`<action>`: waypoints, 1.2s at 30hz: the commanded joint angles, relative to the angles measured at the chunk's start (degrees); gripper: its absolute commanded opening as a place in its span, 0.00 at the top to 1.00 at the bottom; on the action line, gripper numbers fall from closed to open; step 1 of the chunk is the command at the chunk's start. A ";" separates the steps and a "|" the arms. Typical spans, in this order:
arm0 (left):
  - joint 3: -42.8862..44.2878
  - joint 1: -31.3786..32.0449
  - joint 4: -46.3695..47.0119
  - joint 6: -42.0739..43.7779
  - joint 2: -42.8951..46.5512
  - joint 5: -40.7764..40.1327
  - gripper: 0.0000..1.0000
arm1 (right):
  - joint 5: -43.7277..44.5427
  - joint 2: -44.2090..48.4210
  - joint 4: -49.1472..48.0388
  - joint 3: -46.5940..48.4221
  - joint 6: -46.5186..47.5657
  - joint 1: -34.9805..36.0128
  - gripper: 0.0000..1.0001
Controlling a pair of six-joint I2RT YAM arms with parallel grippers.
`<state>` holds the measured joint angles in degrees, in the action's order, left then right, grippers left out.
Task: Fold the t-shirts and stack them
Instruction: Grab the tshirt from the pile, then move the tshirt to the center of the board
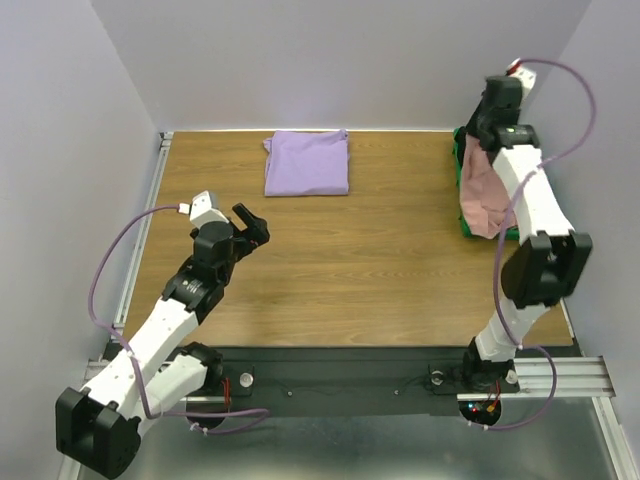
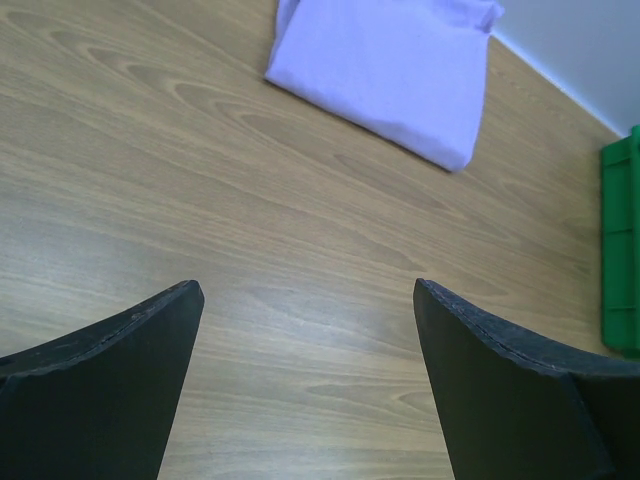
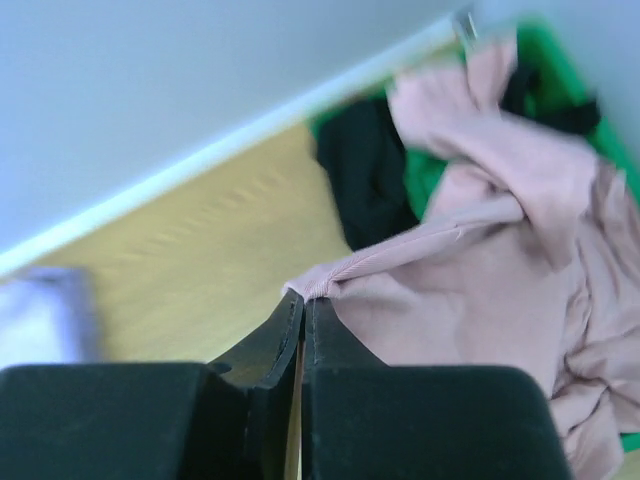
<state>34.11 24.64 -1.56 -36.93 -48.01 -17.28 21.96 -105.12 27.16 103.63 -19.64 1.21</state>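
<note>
The lavender t-shirt (image 1: 307,162) lies folded flat at the back middle of the table; it also shows in the left wrist view (image 2: 390,65). The dusty-pink t-shirt (image 1: 484,195) hangs crumpled from my right gripper (image 1: 478,143) above the green bin (image 1: 462,218) at the right edge. In the right wrist view my right gripper (image 3: 304,298) is shut on a ribbed edge of the pink t-shirt (image 3: 480,300). My left gripper (image 1: 253,228) is open and empty over bare wood at the left, its fingers (image 2: 120,380) wide apart. The print is not visible.
The green bin (image 3: 425,175) holds a dark cloth (image 3: 362,170) beside the pink shirt. The bin's edge shows in the left wrist view (image 2: 622,240). Grey walls close the table at left, back and right.
</note>
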 commanded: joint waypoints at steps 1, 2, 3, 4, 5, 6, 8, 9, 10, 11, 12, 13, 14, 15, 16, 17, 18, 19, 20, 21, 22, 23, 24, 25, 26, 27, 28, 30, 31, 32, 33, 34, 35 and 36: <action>0.97 -0.39 -0.11 -1.39 5.54 0.49 0.01 | -9.18 13.09 -3.16 6.75 0.83 0.19 1.00; 0.70 -0.39 -0.19 -2.18 6.43 0.58 0.01 | -16.26 14.75 -3.16 7.54 0.57 0.80 1.00; 0.44 -0.39 -0.46 -2.53 7.31 0.67 0.02 | -19.03 15.55 -3.08 8.42 0.48 1.59 1.00; 0.17 -0.39 -0.81 -2.80 9.06 1.28 0.01 | -20.53 16.00 -2.99 10.60 0.74 2.82 1.00; 0.08 -0.39 -1.51 -3.32 9.86 1.46 0.02 | -21.59 16.61 -3.07 11.67 1.70 6.14 1.00; -0.01 -0.39 -2.12 -3.76 11.60 1.63 0.01 | -23.87 16.88 -2.99 13.07 2.06 7.74 1.00; -0.36 -0.39 -3.61 -4.73 13.37 1.63 0.01 | -30.87 16.10 -3.08 17.62 0.32 11.59 1.00; -0.44 -0.39 -4.23 -5.43 14.08 1.37 0.01 | -33.53 15.57 -3.08 19.48 -0.83 12.75 0.99; -0.79 -0.39 -4.85 -5.96 15.56 0.50 0.01 | -37.12 14.78 -3.60 21.07 -1.97 15.81 1.00; -0.88 -0.39 -6.07 -6.49 16.36 0.14 0.01 | -38.81 13.90 -3.78 24.91 -2.94 17.84 1.00; -0.80 -0.39 -6.69 -7.45 17.59 -0.38 0.01 | -40.48 11.37 -3.87 26.95 -3.38 19.86 1.00; -0.62 -0.39 -7.48 -7.89 18.21 -0.91 0.01 | -42.07 10.12 -3.95 29.23 -3.91 21.88 1.00; -0.36 -0.39 -9.06 -8.42 18.74 -1.79 0.01 | -45.39 8.72 -4.22 33.17 -4.96 25.64 0.99; -0.10 -0.39 -9.94 -8.69 19.18 -2.23 0.01 | -46.64 7.14 -4.48 35.21 -5.49 27.68 1.00; 0.34 -0.39 -10.65 -9.56 20.14 -2.93 0.01 | -47.61 4.86 -5.70 36.62 -6.02 29.44 1.00; 0.61 -0.39 -12.22 -9.91 20.50 -3.28 0.01 | -48.49 3.71 -6.41 37.77 -6.55 32.94 1.00; 0.87 -0.39 -13.11 -10.35 20.76 -3.81 0.01 | -48.41 3.09 -7.11 39.17 -6.81 34.37 0.99; 1.39 -0.30 -14.07 -10.62 21.46 -5.12 0.01 | -48.67 2.56 -7.90 39.54 -6.99 35.60 1.00; 1.75 -0.39 -16.52 -11.93 21.73 -6.27 0.01 | -48.06 2.03 -9.30 39.63 -7.25 37.35 1.00; 2.10 -0.39 -17.67 -12.55 22.08 -7.06 0.01 | -47.36 2.11 -10.01 39.45 -7.26 37.89 1.00; 2.89 -0.39 -18.73 -13.34 22.52 -8.72 0.02 | -44.66 2.29 -10.11 39.10 -7.43 37.99 1.00; 3.33 -0.39 -20.83 -14.04 22.78 -9.43 0.01 | -42.20 2.90 -10.28 38.06 -7.26 37.99 1.00; 3.77 -0.39 -21.98 -14.57 22.96 -10.22 0.01 | -39.82 5.17 -10.28 36.83 -6.56 38.16 1.00; 4.56 -0.39 -22.77 -15.19 23.39 -10.84 0.01 | -38.14 6.41 -10.28 33.86 -5.68 38.16 1.00; 4.83 -0.39 -24.26 -16.67 23.66 -11.80 0.01 | -33.60 10.07 -10.20 31.83 -3.59 38.16 1.00; 5.09 -0.39 -24.54 -16.86 23.84 -12.07 0.02 | -30.16 12.29 -10.19 28.50 -2.52 38.16 0.99; 5.18 -0.39 -24.71 -16.95 24.19 -12.43 0.01 | -26.21 14.66 -10.11 21.50 -1.73 38.16 1.00; 5.09 -0.39 -25.24 -17.91 24.37 -12.60 0.01 | -11.90 23.62 -10.02 12.07 0.74 38.16 1.00; 4.74 -0.39 -25.42 -18.09 24.54 -13.13 0.01 | -2.10 26.87 -10.02 2.46 1.53 38.07 1.00; 4.57 -0.39 -25.42 -18.35 24.45 -13.31 0.01 | 2.61 29.77 -9.93 -2.08 3.10 38.07 0.99; 4.48 -0.39 -25.51 -18.36 24.45 -13.74 0.01 | 7.61 32.32 -10.02 -6.47 3.38 37.99 1.00; 4.04 -0.39 -25.25 -18.62 24.02 -13.83 0.01 | 11.84 37.83 -10.02 -11.74 3.73 37.99 1.00; 3.69 -0.39 -24.55 -18.71 23.75 -13.92 0.01 | 18.93 39.89 -10.02 -20.58 3.38 37.90 1.00; 3.34 -0.39 -23.93 -18.79 23.40 -13.75 0.01 | 21.09 42.34 -9.93 -25.71 3.20 37.90 1.00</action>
<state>36.99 24.64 -26.41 -54.17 -23.88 -28.32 17.96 -70.74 20.23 92.18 -19.20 39.72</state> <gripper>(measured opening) 0.985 0.022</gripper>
